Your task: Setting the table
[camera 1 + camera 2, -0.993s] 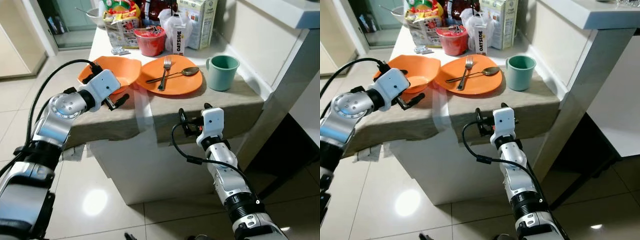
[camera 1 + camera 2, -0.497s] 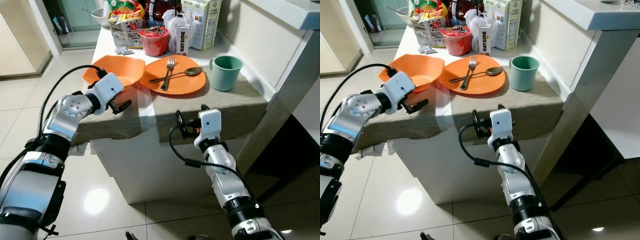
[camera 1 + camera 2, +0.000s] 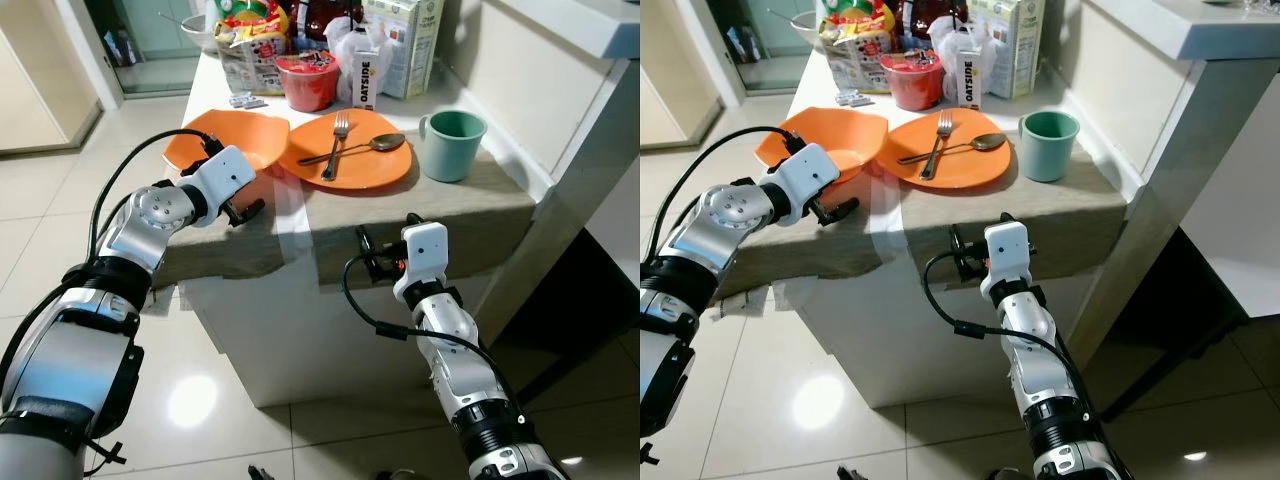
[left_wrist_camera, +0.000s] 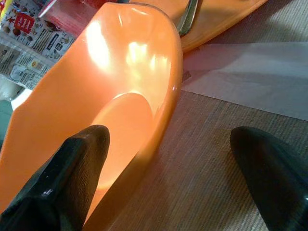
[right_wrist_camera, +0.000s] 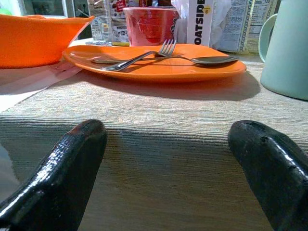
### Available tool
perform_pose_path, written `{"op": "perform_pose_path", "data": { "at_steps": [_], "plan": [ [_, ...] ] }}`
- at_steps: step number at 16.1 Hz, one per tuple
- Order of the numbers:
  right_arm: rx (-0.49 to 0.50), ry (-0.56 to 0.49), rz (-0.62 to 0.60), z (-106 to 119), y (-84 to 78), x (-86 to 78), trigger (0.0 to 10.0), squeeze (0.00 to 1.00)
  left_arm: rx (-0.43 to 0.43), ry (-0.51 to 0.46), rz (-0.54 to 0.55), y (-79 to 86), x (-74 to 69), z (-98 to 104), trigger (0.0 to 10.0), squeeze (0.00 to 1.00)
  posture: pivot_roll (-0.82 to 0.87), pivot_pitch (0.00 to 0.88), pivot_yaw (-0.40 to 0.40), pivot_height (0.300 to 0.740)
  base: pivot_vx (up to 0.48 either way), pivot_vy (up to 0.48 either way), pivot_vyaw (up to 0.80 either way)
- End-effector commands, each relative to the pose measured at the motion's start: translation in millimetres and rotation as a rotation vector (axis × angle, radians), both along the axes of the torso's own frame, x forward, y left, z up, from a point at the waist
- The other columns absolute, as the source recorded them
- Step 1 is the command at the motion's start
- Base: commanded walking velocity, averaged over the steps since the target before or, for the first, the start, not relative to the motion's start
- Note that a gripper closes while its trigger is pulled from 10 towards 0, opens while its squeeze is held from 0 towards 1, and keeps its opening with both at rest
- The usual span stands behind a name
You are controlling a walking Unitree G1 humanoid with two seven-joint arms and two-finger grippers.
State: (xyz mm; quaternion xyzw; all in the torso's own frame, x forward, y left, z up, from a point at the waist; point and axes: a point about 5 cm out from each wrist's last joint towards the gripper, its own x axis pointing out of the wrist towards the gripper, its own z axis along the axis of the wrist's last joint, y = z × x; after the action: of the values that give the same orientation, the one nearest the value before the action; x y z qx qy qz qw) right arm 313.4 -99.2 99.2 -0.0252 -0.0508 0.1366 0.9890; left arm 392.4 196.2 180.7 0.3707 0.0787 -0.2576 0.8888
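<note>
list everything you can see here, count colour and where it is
table: 1, covered by a beige woven cloth, centre
bowl: 1, orange, near the table's left edge
plate: 1, orange, just right of the bowl
fork: 1, silver, on the plate
spoon: 1, silver, on the plate, crossing the fork
mug: 1, pale green, right of the plate
red cup: 1, behind the plate
Oatside carton: 1, white, beside the red cup
boxes and packets: several, mixed colours, at the table's far end
left pincer: 1, black fingers, open, one finger inside the bowl's rim, one outside
right pincer: 1, black fingers, open, at the table's near edge, below the plate
</note>
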Motion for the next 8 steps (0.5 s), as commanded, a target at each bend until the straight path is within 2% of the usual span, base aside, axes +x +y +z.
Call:
{"op": "perform_pose_path", "data": {
  "at_steps": [1,2,3,4,8],
  "plan": [
    [-0.006,0.004,0.008,0.4,0.9,-1.8,10.0,0.0,0.011,0.002,0.018,0.1,2.7,2.5,10.0,0.0,-0.09,0.035,0.072,0.74,0.0,0.0,0.0],
    [-0.006,0.006,0.009,0.0,0.9,-2.5,10.0,0.0,0.001,-0.011,0.041,1.4,4.1,4.3,4.5,0.0,-0.09,0.032,0.071,0.74,0.0,0.0,0.0],
    [-0.007,0.006,0.009,-0.1,0.9,-2.7,10.0,0.0,-0.003,-0.018,0.049,1.9,4.7,5.3,4.5,0.0,-0.09,0.032,0.071,0.74,0.0,0.0,0.0],
    [-0.009,0.009,0.011,-0.3,0.8,-3.4,10.0,0.0,-0.005,-0.026,0.065,2.9,6.0,7.3,0.0,0.0,-0.09,0.027,0.071,0.74,0.0,0.0,0.0],
    [-0.013,0.016,0.015,-1.7,0.8,-5.1,10.0,0.0,-0.009,-0.083,0.12,8.7,9.2,15.6,0.0,0.0,-0.09,0.021,0.069,0.74,0.0,0.0,0.0]
  ]
}}
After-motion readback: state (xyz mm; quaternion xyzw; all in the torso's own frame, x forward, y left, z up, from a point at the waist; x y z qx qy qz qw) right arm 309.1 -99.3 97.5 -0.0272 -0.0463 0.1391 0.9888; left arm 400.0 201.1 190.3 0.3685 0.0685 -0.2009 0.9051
